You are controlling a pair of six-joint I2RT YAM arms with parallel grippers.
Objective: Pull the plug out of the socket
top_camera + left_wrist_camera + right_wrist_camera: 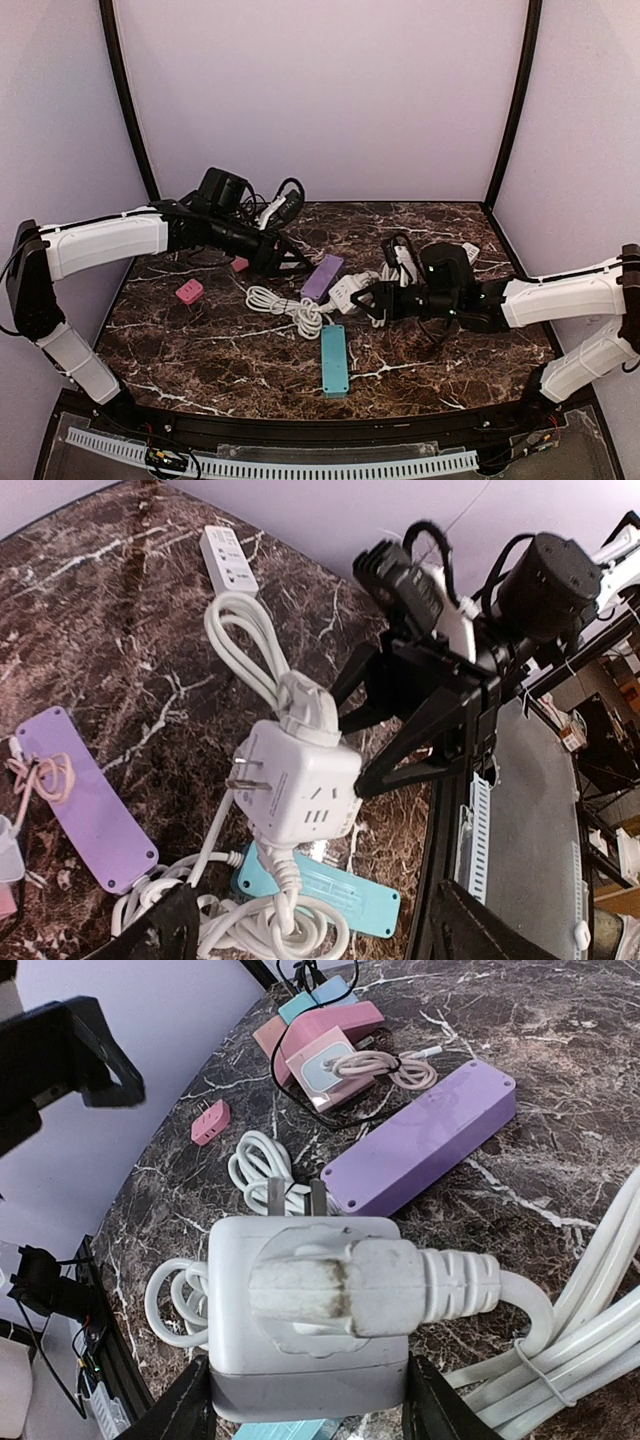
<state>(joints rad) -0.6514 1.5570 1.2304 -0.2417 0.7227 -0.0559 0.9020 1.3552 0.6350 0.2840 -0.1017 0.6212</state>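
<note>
White plug [330,1285] sits in the socket [232,1260] | your right end effector [352,755] squeezes the socket | your left end effector [290,260] is spread wide, holding nothing.

Glossy marbled table [200,350], smooth plastic socket [300,790]

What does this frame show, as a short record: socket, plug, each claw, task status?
socket: white cube adapter, its own prongs exposed
plug: white plug seated in the cube's face, cable attached
right claw: right claw shut on the cube's sides
left claw: left claw open, apart from the plug, holding nothing
nearby: purple power strip and teal power strip on the marble table
task status: plug not yet pulled
</note>
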